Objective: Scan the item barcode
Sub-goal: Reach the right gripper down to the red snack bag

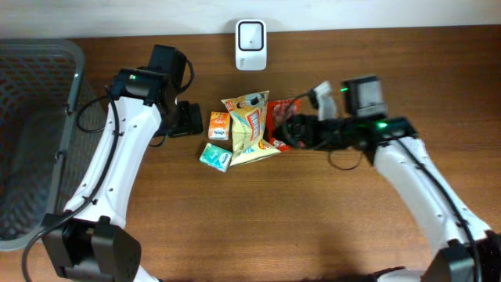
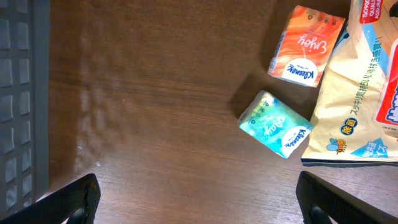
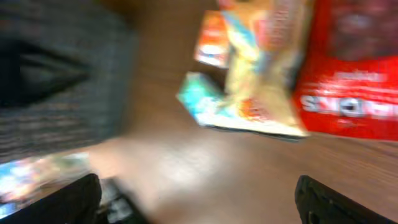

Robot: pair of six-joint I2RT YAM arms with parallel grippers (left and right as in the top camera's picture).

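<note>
Left pincer wide, empty | right pincer wide, empty | orange packet just at my left's 3 o'clock | red packet at my right's 9 o'clock, nearest | scanner at 12 o'clock of both packets.

Desk: mid-brown, streaky wood grain.
Basket: grey, square mesh grid.
Scanner: white shell, pale grey window with black outline.
Orange pack: orange, white script lettering, white end with blue logo.
Teal pack: mint green into teal, pale speckle, blue-and-white logo.
Cream bag: pale yellow, blue lettering, small yellow-black figure; orange-red and blue panel in overhead view.
Red packet: bright red, white lettering, blurred.
Left arm, right arm: white shells, black joints, green lights on the right one.
Left pincer, right pincer: black fingers.
</note>
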